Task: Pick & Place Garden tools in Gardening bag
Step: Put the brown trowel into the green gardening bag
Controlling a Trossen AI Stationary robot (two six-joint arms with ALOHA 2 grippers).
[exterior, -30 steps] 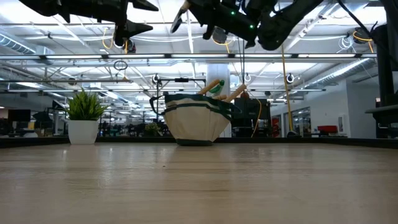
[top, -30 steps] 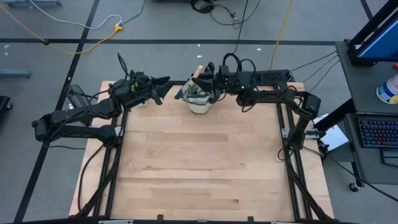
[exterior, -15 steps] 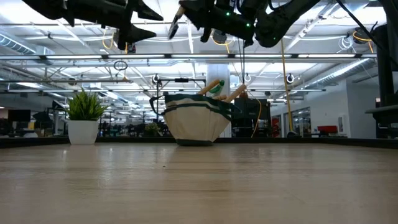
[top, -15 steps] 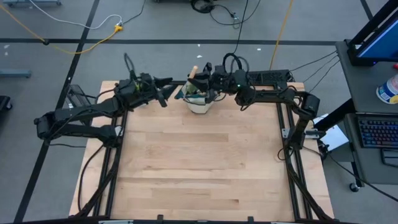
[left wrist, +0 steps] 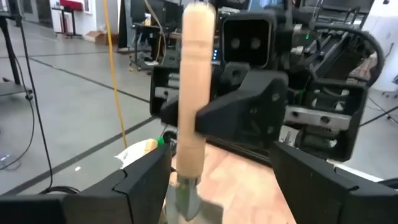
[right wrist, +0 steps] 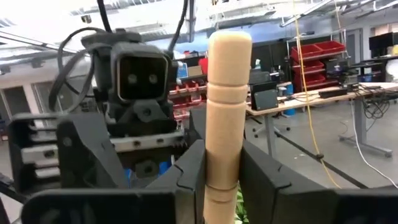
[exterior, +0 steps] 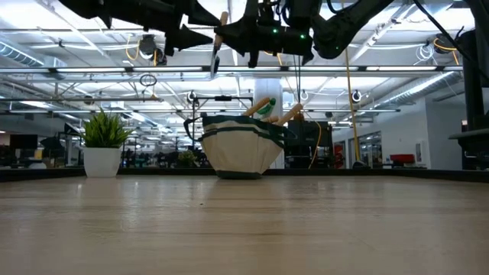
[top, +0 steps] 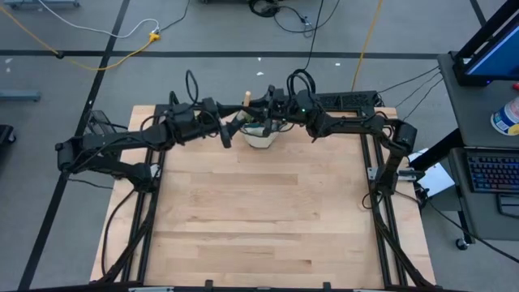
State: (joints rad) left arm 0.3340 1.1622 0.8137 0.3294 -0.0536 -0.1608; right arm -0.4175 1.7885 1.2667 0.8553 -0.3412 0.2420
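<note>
The beige gardening bag [top: 259, 138] with dark green trim stands at the table's far middle. Wooden handles and a green item [exterior: 264, 108] stick out of its top. My right gripper [top: 255, 106] is high above the bag's left side, shut on a wooden-handled metal tool [exterior: 218, 40]. My left gripper [top: 226, 130] is open and faces it from the left. In the left wrist view its fingers [left wrist: 144, 180] stand on either side of the tool's handle [left wrist: 195, 81], apart from it as far as I can see. My right gripper pinches the tool's wooden handle [right wrist: 222, 163] between its two fingers, below the rounded free end [right wrist: 229, 45]. The fingers come level from the table's right and lie across the handle. The tool is nearly upright, metal end [exterior: 215, 61] down, lifted clear of the bag.
A small potted green plant [exterior: 103, 145] in a white pot stands at the far left of the table, under my left arm. The wooden tabletop [top: 259, 211] stretches bare toward the near edge. Black frame rails [top: 381, 219] run along both sides.
My left gripper has swung toward the table's right and a little nearer, up to the held tool. My right gripper has carried the tool slightly toward the left. The tool has tipped from a slant to nearly upright.
</note>
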